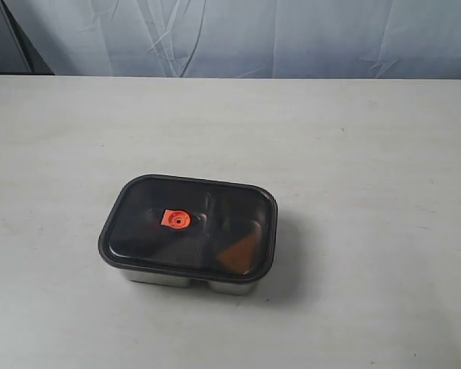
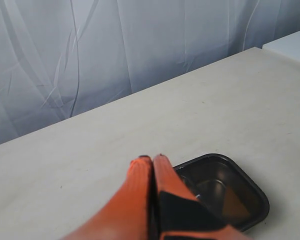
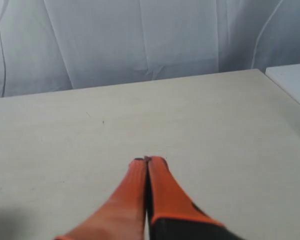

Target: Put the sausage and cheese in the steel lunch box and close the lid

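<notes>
Sitting on the steel lunch box (image 1: 157, 277), the lid (image 1: 188, 227) lies near the closed, empty left gripper (image 2: 152, 158); the right gripper (image 3: 147, 160), also closed, seems farther off.

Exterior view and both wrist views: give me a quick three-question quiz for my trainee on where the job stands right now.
1. True or false: the lid sits on the steel lunch box.
2. Pick one: the left tool and the right tool are A) both open, B) both shut and empty, C) one shut on the lid.
3. Short answer: in the exterior view, on which side of the box does the cheese show through the lid?

Key: 1 true. 2 B. 3 the right side.
</notes>
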